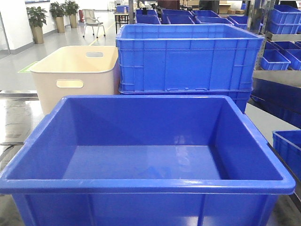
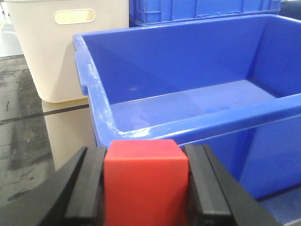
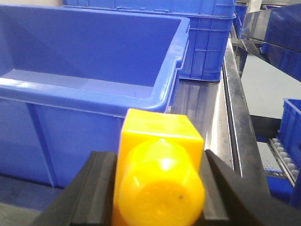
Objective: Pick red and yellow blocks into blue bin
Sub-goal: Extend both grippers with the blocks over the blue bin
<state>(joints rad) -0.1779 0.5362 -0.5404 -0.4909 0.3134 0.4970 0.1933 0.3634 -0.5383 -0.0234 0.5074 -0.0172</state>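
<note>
I have the left tool clamped on the red cube, its two black fingers pressed flat against the cube's sides. The right tool is gripping the yellow brick the same way, with a round stud facing the wrist camera. Both blocks sit outside the big blue bin, on its near side. The cube is off the near left corner and the brick is off the near right corner, with the rolled rim just beyond each of them. Inside the bin I see only its smooth blue floor and sloping walls. A cream tub with handle slots stands behind the bin to the left, and from the front I see just cream walls inside it. Stacked ribbed blue crates stand behind the bin's far wall, touching or just beside the cream tub; I cannot see down to their floors. Another blue crate shows at the right edge. To the left of the bin the dark glossy table runs open up to the cream tub. To the right, a narrow shiny strip of table lies between the bin's wall and a metal rail. The bin's broad rim is the edge nearest both tools.
</note>
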